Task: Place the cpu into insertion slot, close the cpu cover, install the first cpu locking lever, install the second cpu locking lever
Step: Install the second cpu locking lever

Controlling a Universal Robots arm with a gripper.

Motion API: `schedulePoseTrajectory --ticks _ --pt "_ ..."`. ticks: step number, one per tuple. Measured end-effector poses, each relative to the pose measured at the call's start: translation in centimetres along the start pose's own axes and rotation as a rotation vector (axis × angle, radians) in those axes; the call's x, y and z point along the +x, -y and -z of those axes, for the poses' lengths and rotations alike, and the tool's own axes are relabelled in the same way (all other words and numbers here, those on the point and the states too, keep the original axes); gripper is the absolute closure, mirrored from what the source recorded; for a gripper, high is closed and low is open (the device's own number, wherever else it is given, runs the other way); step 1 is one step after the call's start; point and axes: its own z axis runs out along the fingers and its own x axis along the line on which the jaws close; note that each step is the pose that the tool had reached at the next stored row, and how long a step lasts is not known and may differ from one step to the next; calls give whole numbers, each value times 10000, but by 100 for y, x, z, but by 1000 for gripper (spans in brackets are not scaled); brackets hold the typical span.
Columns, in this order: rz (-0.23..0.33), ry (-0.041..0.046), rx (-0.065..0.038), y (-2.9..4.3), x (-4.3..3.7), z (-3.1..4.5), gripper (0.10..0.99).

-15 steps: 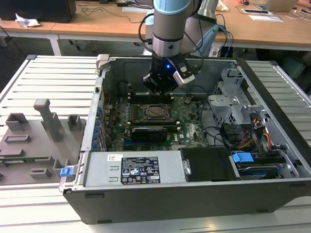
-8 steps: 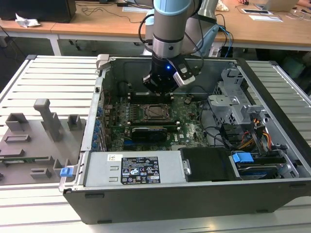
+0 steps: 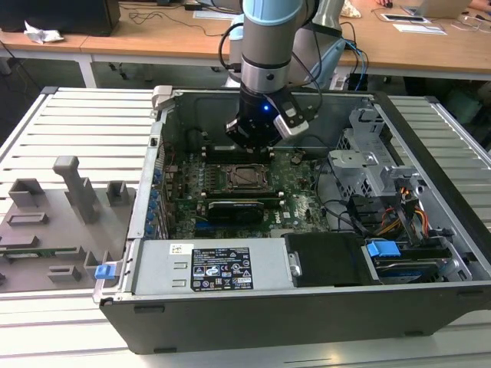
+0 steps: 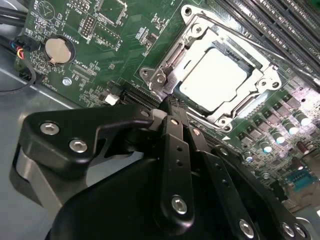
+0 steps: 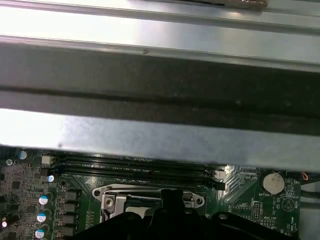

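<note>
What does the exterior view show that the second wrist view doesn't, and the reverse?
Exterior view alone: the whole open computer case, the arm's wrist above it and the grey fixture tray. Second wrist view alone: the round coin battery and the cpu framed by the lowered cpu cover. Both: the green motherboard and the gripper near the socket.

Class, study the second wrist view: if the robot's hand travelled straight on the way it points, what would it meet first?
Probably the near edge of the silver metal cpu cover frame, closed around the silver-grey square cpu on the green circuit board. The black hand points at that corner; depth is unclear.
</note>
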Motion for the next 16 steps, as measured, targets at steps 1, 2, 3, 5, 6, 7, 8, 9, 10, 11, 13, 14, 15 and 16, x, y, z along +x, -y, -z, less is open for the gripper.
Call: schedulePoseTrajectory --ticks 1,2,3,5,6,7,8,9,10,11,13,14,15,16 --pt "0 1 -1 8 1 0 980" --pt "0 1 -1 14 1 0 980" --pt "0 1 -1 19 2 1 980" --pt "0 1 -1 25 2 1 980" --pt "0 0 0 30 2 2 980" --pt "1 0 0 33 2 2 980" --pt "1 1 -1 36 3 2 980" --pt "0 1 0 42 3 3 980" --pt "0 0 -1 45 3 3 980" --pt "0 0 -1 48 4 3 980" --pt "1 0 0 56 4 3 980" --pt "0 0 -1 64 5 4 980" --pt "0 1 -1 72 5 4 980" --pt "0 0 -1 81 6 5 980"
